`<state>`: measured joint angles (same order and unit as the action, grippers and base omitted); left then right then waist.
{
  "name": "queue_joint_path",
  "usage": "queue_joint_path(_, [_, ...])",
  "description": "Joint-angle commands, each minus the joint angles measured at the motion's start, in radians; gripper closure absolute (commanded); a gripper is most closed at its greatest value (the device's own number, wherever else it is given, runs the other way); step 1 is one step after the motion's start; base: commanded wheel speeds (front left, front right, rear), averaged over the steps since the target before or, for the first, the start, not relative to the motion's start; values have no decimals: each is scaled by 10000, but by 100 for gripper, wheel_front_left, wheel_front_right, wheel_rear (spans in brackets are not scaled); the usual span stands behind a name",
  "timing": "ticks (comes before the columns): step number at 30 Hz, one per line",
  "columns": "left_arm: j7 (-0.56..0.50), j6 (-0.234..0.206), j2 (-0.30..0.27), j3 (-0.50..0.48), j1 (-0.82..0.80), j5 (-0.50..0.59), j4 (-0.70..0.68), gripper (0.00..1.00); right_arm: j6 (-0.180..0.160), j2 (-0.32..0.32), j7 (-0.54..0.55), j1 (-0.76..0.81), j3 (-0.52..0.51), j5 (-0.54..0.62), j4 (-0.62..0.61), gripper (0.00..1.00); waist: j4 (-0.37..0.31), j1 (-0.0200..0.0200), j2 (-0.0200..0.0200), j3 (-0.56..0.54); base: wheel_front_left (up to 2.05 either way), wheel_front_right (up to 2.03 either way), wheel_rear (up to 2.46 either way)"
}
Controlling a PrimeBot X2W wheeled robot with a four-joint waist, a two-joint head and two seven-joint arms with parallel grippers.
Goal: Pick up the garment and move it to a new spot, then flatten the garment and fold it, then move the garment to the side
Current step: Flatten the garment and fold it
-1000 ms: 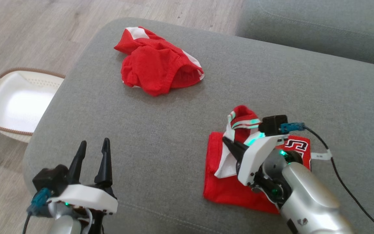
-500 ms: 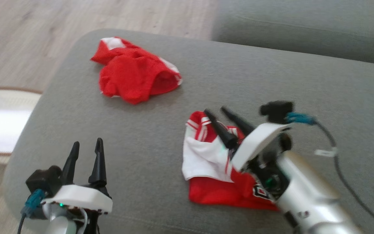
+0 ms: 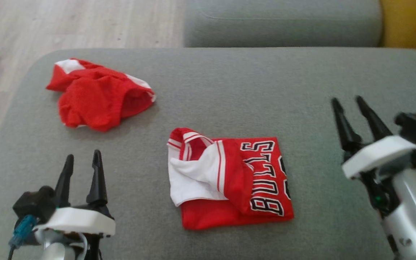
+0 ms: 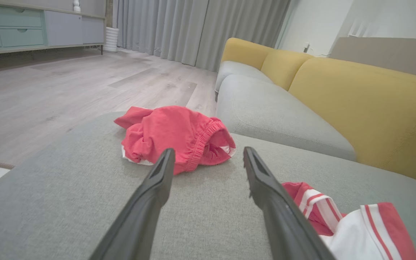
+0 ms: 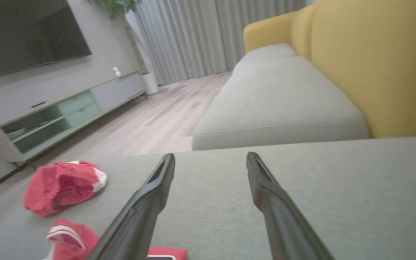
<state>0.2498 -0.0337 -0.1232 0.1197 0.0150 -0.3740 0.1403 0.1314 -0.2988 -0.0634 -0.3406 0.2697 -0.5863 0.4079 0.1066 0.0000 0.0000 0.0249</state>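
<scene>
Okay, folded jersey [image 3: 229, 180] near front edge of cushion [image 3: 229, 90]: likely light, limp, slick mesh; pinch all layers at right edge. Left gripper [image 3: 83, 154], right gripper [image 3: 346, 98] spread, empty.

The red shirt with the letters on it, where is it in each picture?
Head view: the jersey lies folded in the lower middle.
Left wrist view: the jersey sits in the bottom right corner, partly cut off.
Right wrist view: the jersey peeks in at the bottom left edge.
Shared landmark: the crumpled red garment lies beyond it in all three.
</scene>
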Motion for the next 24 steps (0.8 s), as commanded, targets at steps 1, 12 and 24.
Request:
queue_joint_path(1, [119, 53, -64, -389, -486, 171, -401, 0, -7, 9, -107, -102, -96, 204, -269, 0, -141, 0, 0, 117, 0, 0, 0])
queue_joint_path(12, [120, 248, 152, -573, -515, 730, -760, 0, -7, 922, 156, 193, -339, 1567, -58, 100, 22, 0, 0, 265, 0, 0, 0])
queue_joint_path(24, [120, 602, 450, -723, -576, 920, -866, 0, -7, 1948, 934, -153, 1838, 1329, 1722, 100, 1213, 0, 0, 529, 0, 0, 0])
